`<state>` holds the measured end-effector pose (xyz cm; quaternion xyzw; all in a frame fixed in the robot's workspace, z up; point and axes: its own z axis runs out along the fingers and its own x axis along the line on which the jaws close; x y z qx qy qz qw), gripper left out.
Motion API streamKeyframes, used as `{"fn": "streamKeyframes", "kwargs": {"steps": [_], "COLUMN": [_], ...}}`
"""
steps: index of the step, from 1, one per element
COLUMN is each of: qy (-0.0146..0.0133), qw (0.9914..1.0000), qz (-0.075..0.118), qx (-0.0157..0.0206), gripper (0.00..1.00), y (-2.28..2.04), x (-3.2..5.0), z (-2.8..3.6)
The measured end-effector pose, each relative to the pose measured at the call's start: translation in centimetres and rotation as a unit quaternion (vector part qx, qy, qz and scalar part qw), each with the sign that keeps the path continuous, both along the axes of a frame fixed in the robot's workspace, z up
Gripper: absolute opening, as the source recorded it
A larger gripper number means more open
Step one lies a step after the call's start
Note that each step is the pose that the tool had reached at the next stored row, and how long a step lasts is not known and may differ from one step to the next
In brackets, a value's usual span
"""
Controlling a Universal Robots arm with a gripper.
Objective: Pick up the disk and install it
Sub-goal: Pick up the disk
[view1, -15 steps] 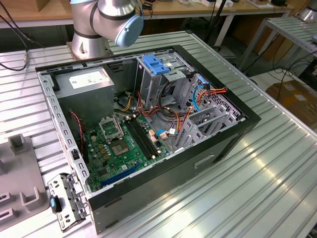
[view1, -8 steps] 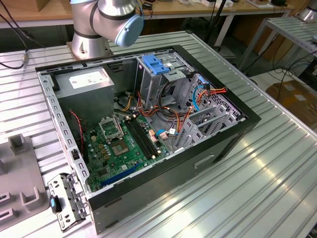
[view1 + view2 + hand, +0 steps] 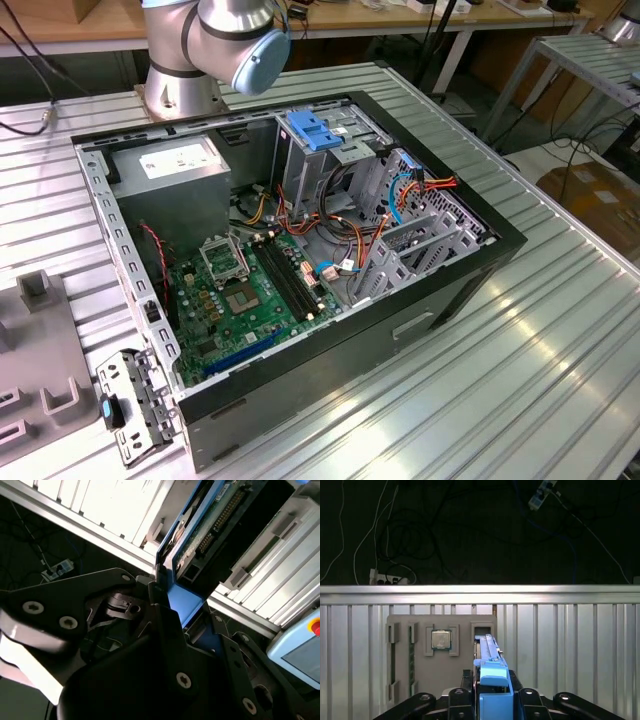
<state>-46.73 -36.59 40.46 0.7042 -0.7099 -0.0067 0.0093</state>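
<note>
Exterior view, from its left: grey fixture tray (image 3: 40, 340) on the ribbed metal worktop (image 3: 520, 400), loose metal bracket (image 3: 135, 405) just beside the open computer case (image 3: 430, 305). Inside the case: power-supply box (image 3: 170, 200), motherboard (image 3: 240, 290), blue bracket (image 3: 315, 130) atop the drive cage, orange and blue cables further toward that view's right. The arm (image 3: 225, 40) stands behind the case. First wrist view: tray with a processor chip (image 3: 440, 640) in a pocket, then the disk (image 3: 487, 650) edge-on over the tray, far end at an open slot; can't tell if it touches. The gripper (image 3: 492, 682) has its fingers (image 3: 468, 681) closed on the disk's blue-railed sides. Second wrist view: the disk's green circuit board faces the camera.
</note>
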Motion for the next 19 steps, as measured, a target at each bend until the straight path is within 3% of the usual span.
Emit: {"fn": "streamKeyframes", "kwargs": {"steps": [3, 12, 19], "qy": [0.0, 0.0, 0.0], "qw": [1.0, 1.0, 1.0], "qz": [0.0, 0.0, 0.0], "qx": [0.0, 0.0, 0.0], "gripper": [0.37, 0.37, 0.37], "y": [0.0, 0.0, 0.0], "x": [0.0, 0.0, 0.0], "z": [0.69, 1.95, 2.65]}}
